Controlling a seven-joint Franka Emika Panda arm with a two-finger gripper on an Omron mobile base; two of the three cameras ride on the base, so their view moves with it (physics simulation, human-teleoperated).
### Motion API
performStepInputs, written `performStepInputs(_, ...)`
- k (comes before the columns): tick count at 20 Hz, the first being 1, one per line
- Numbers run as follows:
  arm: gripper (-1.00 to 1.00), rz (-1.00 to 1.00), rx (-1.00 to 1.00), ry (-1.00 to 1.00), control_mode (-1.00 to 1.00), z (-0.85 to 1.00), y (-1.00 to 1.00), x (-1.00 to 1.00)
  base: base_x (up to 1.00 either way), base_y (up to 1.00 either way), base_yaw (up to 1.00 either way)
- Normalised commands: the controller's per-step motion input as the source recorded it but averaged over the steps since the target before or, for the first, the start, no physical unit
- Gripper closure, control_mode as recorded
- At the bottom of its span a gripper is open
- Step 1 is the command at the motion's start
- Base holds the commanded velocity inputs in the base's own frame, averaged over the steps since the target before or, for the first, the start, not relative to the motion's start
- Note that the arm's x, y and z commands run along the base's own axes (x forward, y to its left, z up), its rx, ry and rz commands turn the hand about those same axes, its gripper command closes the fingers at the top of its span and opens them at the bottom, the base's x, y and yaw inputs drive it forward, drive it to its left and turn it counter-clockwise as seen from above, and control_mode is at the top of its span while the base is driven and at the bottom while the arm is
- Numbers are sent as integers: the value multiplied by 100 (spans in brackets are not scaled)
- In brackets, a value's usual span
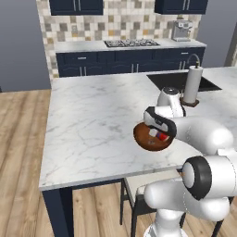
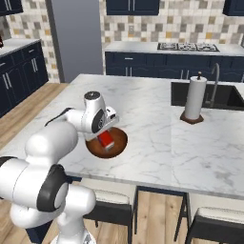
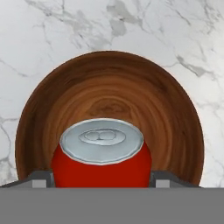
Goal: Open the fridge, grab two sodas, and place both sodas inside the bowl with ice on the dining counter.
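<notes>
Over the marble desk (image 1: 92, 115), wooden bowl (image 3: 109, 96) near the front edge with no ice or other can visible inside, end effector (image 3: 101, 177) clamped around one tilted red soda can (image 3: 101, 164) just above the bowl's floor; release and apparently a second soda remaining.

The arm bends low, gripper (image 3: 101, 179) jaws clasping a can.

Red soda can (image 3: 101, 157) is tilted, silver top showing, between the finger tips (image 3: 40, 179), over the brown wooden bowl (image 3: 109, 92) on white marble counter (image 3: 57, 30).
</notes>
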Motion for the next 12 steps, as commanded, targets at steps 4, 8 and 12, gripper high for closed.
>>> performStepInputs(4,100,6,0,3,-100,-33,0,24,0,0,0)
performStepInputs(8,100,5,0,1,-100,-27,0,25,0,0,0)
performStepInputs(12,100,5,0,0,-100,-24,0,23,0,0,0)
